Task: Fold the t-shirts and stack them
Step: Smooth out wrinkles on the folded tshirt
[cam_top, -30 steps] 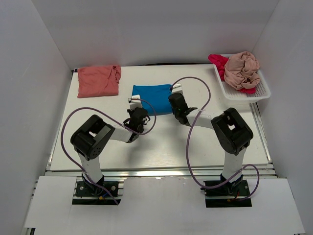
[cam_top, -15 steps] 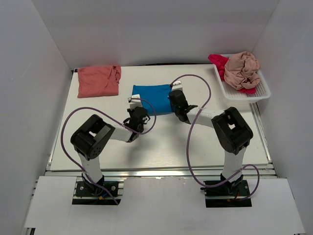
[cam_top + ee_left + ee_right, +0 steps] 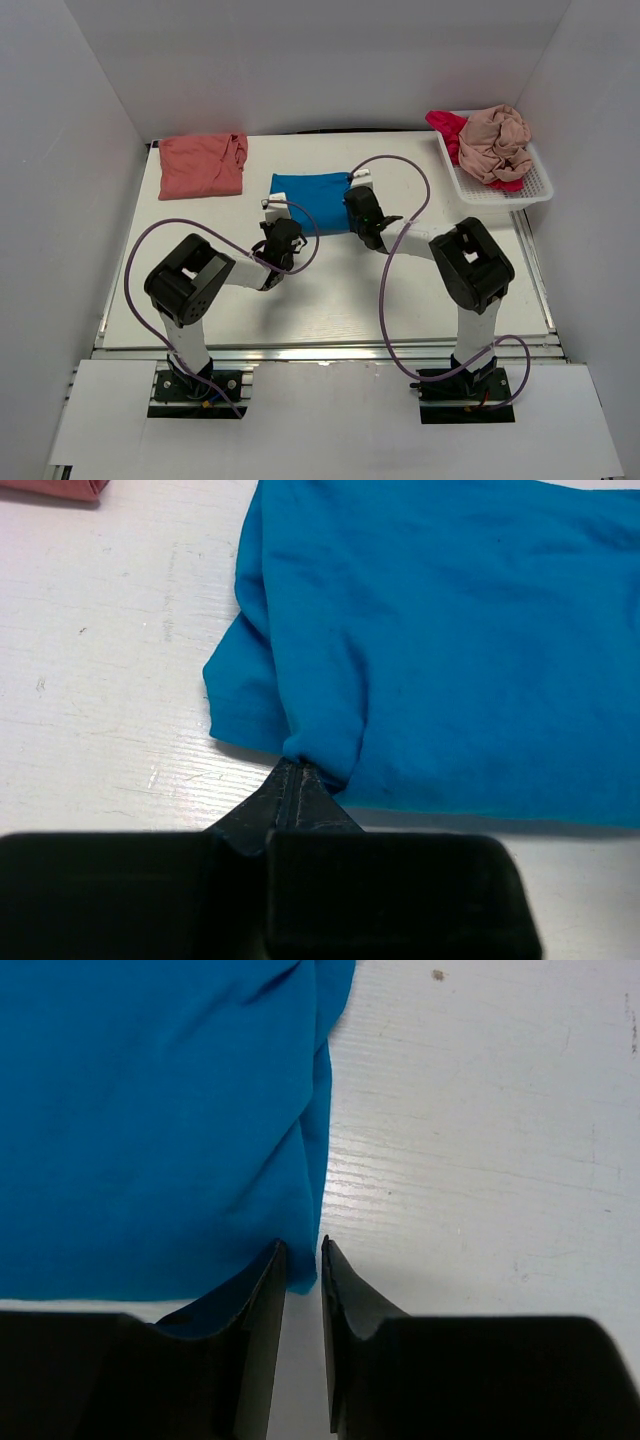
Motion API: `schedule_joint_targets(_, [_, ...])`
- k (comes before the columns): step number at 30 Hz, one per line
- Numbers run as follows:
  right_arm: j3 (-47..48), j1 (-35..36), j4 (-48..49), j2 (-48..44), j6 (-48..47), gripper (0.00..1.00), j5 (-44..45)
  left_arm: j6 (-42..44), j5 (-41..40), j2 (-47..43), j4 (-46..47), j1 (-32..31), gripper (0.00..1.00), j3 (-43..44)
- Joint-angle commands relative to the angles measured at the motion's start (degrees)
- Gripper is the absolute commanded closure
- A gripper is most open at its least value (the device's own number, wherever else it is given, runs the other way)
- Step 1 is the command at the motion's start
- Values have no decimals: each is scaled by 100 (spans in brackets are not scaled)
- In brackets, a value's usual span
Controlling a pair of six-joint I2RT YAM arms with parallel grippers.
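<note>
blue shirt lies mid table. left gripper is pinched tight on its near-left corner; right gripper straddles the near-right corner, jaws narrowly apart, and i cannot tell if it bites. close the right firmly first, then lift both corners level and together.

Blue t-shirt — left end effector, right end effector at near corners; salmon t-shirt far left.
</note>
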Motion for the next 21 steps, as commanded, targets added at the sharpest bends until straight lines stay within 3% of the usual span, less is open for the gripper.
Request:
schedule_joint_targets(1, [136,-4,18,92,79,74,47,33,53,-49,29,56,100,110])
schedule_joint_targets(3, [136,-4,27,145,79,75,38,33,53,-49,20,56,100,118])
schedule_joint_targets(5, [136,-12,62,171,70,84,3,50,53,-58,29,65,100,118])
schedule_joint_targets(7, [163,-4,71,215,44,100,-24,68,53,-66,20,74,100,127])
schedule_joint_targets(21, [-66,-21,326,22,-492,100,776,384,-580,-611,-297,240,100,-4])
